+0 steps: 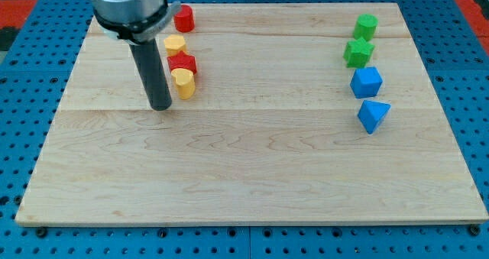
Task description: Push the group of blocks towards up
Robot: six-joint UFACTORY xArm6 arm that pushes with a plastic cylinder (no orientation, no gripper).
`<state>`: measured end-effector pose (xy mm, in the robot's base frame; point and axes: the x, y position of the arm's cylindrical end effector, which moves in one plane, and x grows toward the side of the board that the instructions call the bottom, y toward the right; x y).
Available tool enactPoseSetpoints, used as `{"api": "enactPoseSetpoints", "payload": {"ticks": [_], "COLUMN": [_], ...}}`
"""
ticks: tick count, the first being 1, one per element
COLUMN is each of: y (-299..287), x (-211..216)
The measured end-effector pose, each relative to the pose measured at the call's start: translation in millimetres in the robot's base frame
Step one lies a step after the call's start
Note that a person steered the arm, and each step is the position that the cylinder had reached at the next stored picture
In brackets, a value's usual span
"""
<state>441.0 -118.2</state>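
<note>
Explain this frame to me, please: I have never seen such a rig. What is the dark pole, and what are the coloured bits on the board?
The pole is a robot arm's pushing rod; it has no hand and holds nothing. My tip rests on the wooden board, just left of the lower yellow block. That block sits in a column with a red block, another yellow block and a red block at the top. At the view's right stand two green blocks and two blue blocks. One camera looks down on the board from its near edge.
</note>
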Motion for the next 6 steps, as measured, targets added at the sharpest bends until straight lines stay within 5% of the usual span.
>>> {"api": "enactPoseSetpoints", "payload": {"ticks": [4, 5, 6], "y": [-2.5, 14.8, 63.6], "x": [-90.4, -82.7, -19.2]}}
